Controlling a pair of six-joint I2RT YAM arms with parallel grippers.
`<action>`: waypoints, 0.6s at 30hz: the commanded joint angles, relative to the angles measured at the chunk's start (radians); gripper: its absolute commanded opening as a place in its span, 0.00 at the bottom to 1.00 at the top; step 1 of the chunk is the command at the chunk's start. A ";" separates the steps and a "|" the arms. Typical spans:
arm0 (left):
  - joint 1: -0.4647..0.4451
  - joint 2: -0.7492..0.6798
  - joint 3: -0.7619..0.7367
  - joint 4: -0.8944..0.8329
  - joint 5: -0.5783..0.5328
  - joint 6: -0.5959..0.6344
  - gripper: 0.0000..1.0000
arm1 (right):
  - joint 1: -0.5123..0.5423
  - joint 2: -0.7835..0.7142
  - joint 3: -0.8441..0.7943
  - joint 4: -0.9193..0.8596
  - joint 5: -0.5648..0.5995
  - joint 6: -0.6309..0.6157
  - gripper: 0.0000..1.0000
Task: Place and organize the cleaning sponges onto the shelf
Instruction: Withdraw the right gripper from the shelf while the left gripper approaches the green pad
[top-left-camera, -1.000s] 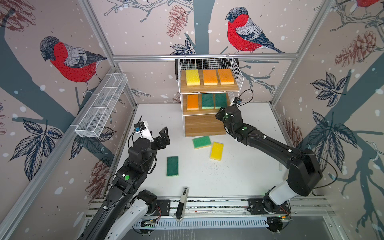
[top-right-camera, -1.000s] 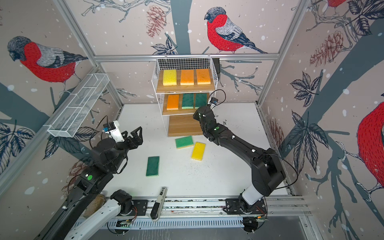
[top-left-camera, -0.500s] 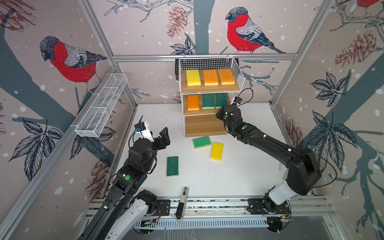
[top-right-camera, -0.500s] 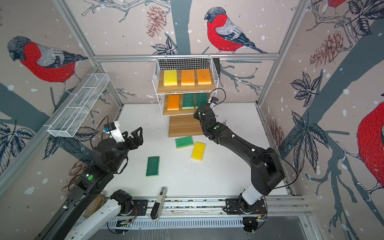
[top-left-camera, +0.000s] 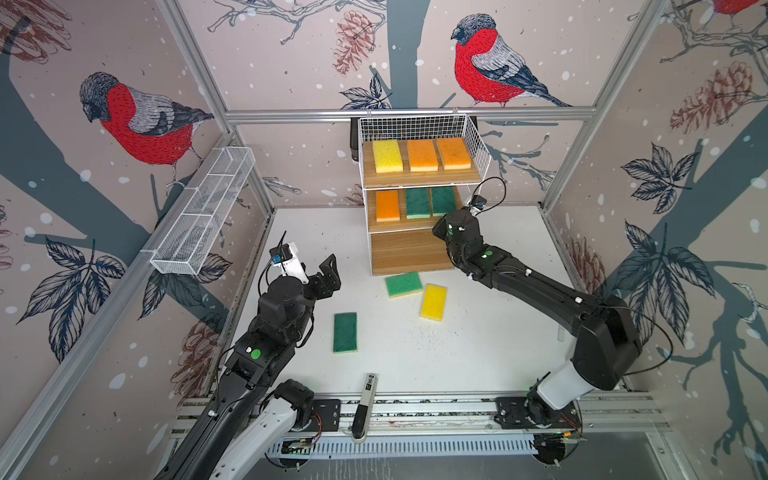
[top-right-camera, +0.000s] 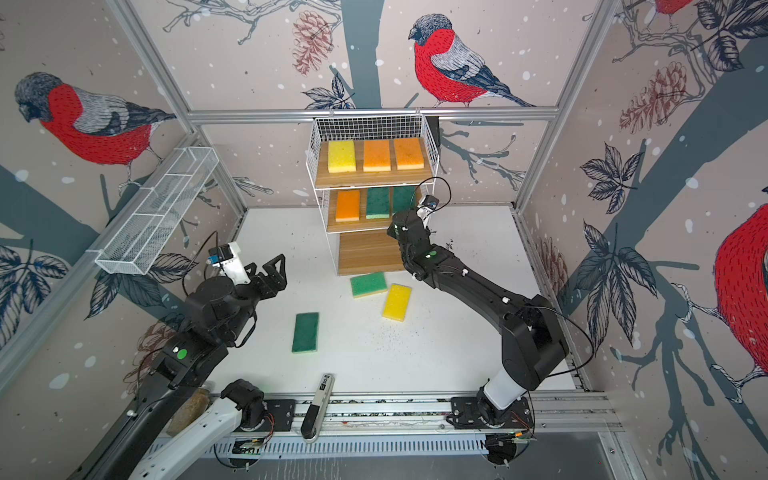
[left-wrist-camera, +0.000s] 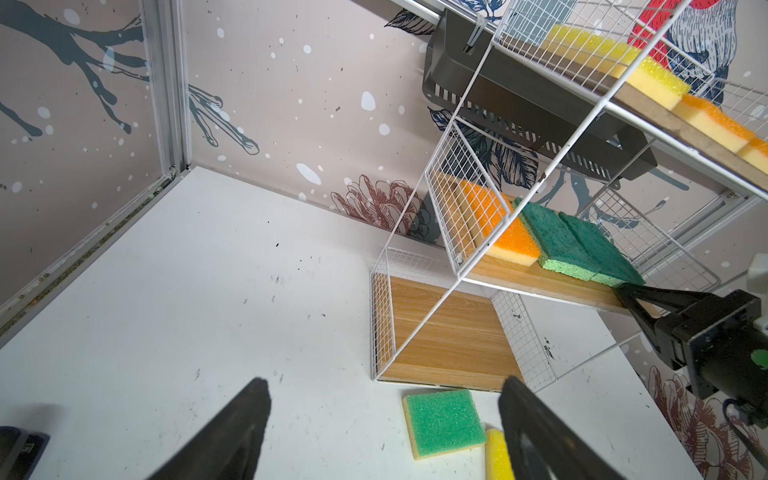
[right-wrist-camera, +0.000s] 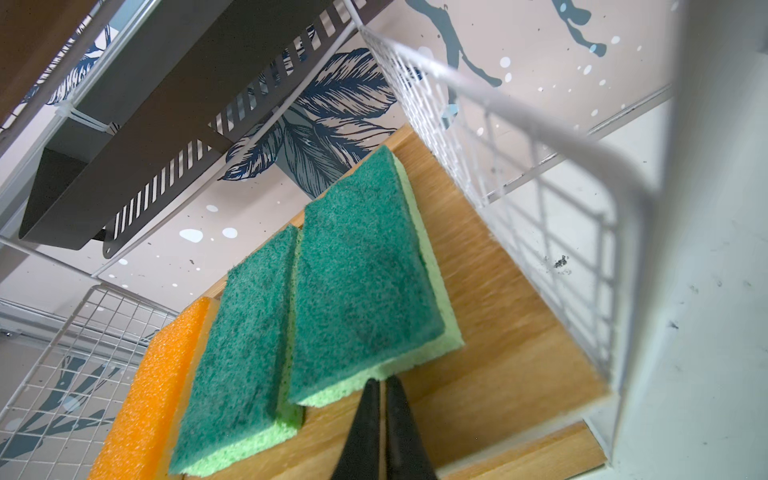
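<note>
White table (top-left-camera: 478, 353) bearing three loose sponges (top-left-camera: 433, 302) before the shelf (top-left-camera: 409, 253). Left hand (left-wrist-camera: 382, 386) spread, empty. Right hand (right-wrist-camera: 382, 382), jaws almost closed, tips touching a green sponge (right-wrist-camera: 365, 266) on the middle board (right-wrist-camera: 498, 332); a push may ride it onto its neighbour (right-wrist-camera: 245, 345). Both wrist views show this contact; both top views hide it.

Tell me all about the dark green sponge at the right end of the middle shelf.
The dark green rectangular sponge has a rough scouring face on top and a pale green foam layer beneath. It lies dark face up at the right end of the rack's middle wooden board, one long side against a matching green sponge. The black right claw, shut, has its tips at the near foam edge; actual contact is unclear.
</note>
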 joint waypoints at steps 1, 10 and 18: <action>0.002 0.004 0.002 0.057 0.000 0.001 0.87 | 0.008 -0.026 -0.008 -0.034 0.036 0.015 0.12; 0.004 0.010 0.006 0.051 0.000 0.006 0.87 | 0.037 -0.099 -0.024 -0.071 0.035 0.012 0.20; 0.004 0.038 0.015 0.038 0.003 0.014 0.87 | 0.073 -0.217 -0.058 -0.140 0.038 -0.016 0.31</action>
